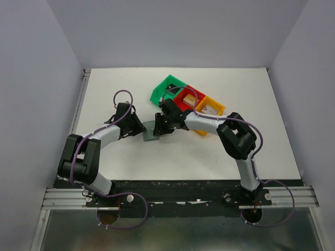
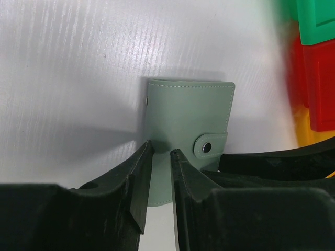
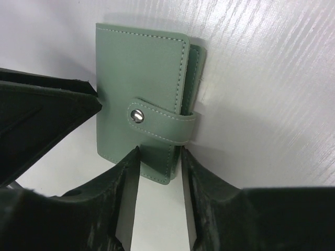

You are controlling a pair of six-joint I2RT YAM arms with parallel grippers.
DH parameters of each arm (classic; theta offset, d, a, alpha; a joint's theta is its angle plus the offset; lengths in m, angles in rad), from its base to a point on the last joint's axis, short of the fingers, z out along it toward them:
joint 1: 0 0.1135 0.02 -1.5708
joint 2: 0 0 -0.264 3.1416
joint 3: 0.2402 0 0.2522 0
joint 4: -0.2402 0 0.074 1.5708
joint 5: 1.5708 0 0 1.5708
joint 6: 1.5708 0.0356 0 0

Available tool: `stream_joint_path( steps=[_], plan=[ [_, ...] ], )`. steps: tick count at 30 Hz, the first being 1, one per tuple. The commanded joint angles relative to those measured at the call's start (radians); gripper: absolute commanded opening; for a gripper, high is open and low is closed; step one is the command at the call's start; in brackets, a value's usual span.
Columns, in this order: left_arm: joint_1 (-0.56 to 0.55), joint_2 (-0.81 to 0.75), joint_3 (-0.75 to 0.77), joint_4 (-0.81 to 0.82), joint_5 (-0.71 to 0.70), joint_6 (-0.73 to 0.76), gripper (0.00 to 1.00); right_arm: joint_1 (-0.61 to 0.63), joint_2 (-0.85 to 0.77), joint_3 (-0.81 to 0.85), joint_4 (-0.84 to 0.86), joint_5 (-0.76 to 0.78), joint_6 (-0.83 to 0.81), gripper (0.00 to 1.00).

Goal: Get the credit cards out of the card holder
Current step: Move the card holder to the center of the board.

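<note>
I count one card holder [image 3: 141, 78], folded and fastened by one strap [image 3: 159, 124]; no cards show. It is near the red bin [image 1: 186, 97], off that bin's left side toward the arm bases. One green bin [image 1: 166, 88] and one orange bin [image 1: 212, 107] flank the red bin. The holder looks light, soft and bendy, so I judge its edges the best hold. The left gripper [image 2: 161, 151] is narrow, pinching one edge. The right gripper [image 3: 159, 151] straddles the strap-side corner, and I cannot tell whether it grips.

- card holder [image 2: 188, 120]: lower edge hidden behind the left gripper [image 2: 161, 152]; its inside closed from sight
- red bin [image 2: 320, 83] and green bin [image 2: 314, 21]: blurred, cut by the right edge
</note>
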Motion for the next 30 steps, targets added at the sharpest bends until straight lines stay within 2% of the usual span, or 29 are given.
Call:
stream_joint_path(
  steps=[1, 7, 13, 27, 30],
  plan=[
    [-0.019, 0.004, -0.020, -0.001, 0.004, -0.002, 0.34, 0.003, 0.005, -0.037, 0.015, -0.040, 0.013, 0.42],
    [-0.067, -0.024, -0.050, -0.004, -0.005, 0.001, 0.33, 0.003, -0.044, -0.132, 0.061, -0.060, 0.031, 0.32],
    [-0.119, -0.094, -0.115, -0.009, -0.016, -0.016, 0.33, 0.009, -0.133, -0.258, 0.092, -0.051, 0.045, 0.29],
    [-0.210, -0.259, -0.234, -0.004, -0.022, -0.051, 0.33, 0.051, -0.366, -0.633, 0.196, 0.000, 0.107, 0.29],
    [-0.213, -0.274, -0.242, -0.001, -0.031, -0.054, 0.34, 0.052, -0.397, -0.657, 0.192, 0.023, 0.113, 0.33]
  ],
)
